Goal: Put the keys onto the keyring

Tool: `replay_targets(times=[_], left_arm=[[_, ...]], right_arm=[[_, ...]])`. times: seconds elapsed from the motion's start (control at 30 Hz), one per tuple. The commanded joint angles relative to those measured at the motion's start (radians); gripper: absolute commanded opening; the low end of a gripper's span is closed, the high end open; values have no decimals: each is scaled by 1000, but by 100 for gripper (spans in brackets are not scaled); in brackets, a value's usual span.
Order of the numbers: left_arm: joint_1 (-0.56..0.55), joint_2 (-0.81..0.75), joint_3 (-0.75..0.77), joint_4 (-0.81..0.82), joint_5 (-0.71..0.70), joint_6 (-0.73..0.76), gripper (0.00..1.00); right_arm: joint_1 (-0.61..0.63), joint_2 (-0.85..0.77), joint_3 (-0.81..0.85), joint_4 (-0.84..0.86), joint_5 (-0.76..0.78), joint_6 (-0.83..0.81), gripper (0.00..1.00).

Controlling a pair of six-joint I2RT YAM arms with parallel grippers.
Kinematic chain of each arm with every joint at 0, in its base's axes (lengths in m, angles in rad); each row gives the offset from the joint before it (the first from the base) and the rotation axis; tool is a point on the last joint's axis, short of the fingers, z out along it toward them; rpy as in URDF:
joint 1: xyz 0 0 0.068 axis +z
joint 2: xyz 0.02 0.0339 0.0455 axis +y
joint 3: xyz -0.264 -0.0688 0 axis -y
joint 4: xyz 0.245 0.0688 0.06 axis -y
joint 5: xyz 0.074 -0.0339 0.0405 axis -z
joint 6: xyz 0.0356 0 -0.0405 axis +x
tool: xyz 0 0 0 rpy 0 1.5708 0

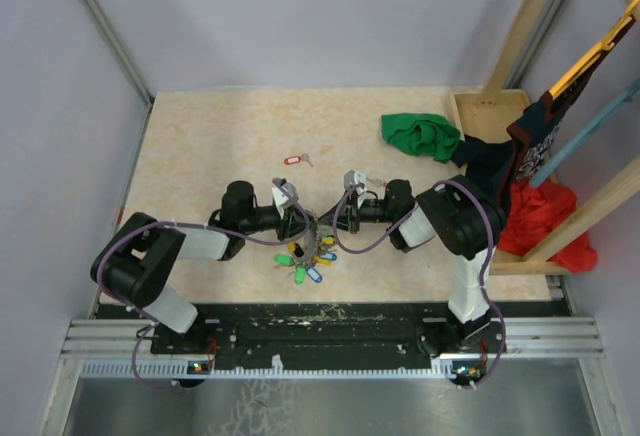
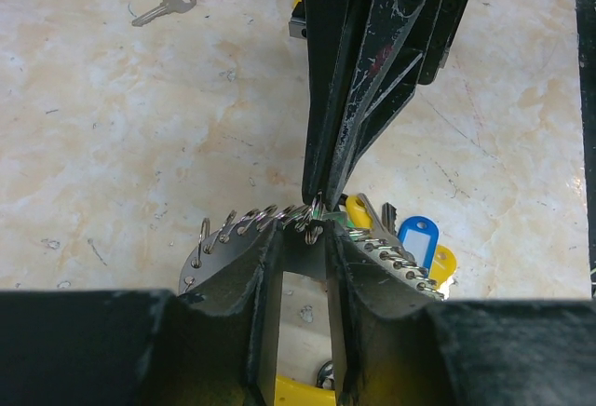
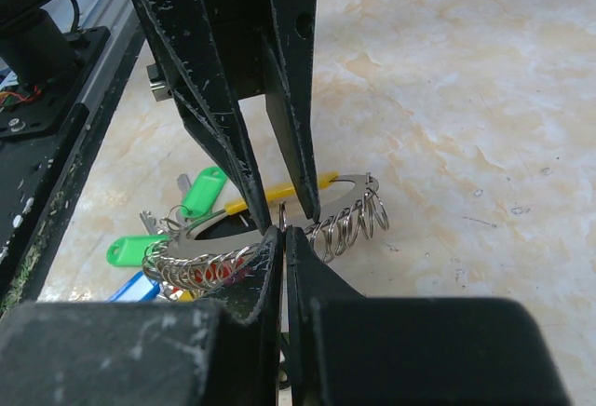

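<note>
The keyring [image 1: 305,256] is a flat grey metal loop strung with several small split rings, keys and blue, green and yellow tags. It lies at the table's middle front. My left gripper [image 2: 303,238] is closing on the loop's band [image 2: 222,255] between its fingertips. My right gripper [image 3: 284,234] meets it head-on, shut on one small split ring at the band [image 3: 354,182]. In the top view the left gripper [image 1: 308,226] and the right gripper [image 1: 328,222] touch tips above the tags. No loose brass key shows; anything in the right jaws is hidden.
A silver key with a red oblong tag [image 1: 293,160] lies alone farther back and also shows in the left wrist view [image 2: 163,6]. A green cloth [image 1: 420,134], a wooden box [image 1: 490,111], dark and red garments [image 1: 545,221] crowd the right side.
</note>
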Motion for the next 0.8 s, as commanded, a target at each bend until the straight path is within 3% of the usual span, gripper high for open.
replay_targets(times=[0.0, 0.2, 0.3, 0.5, 0.6, 0.77], left_arm=[[1, 20, 20, 17, 22, -3, 27], [1, 17, 27, -5, 20, 10, 0], [2, -11, 19, -18, 7, 26, 0], [1, -69, 9, -76, -4, 70, 0], [0, -96, -4, -82, -5, 83, 0], [-12, -118, -12, -89, -15, 123, 0]], right_arm=[[10, -3, 38, 78, -23, 16, 0], [12, -18, 30, 76, -15, 17, 0], [12, -35, 22, 72, -1, 23, 1], [8, -100, -23, 54, 74, 61, 27], [3, -167, -44, -68, 128, 42, 35], [5, -321, -58, -348, 280, 1, 39]])
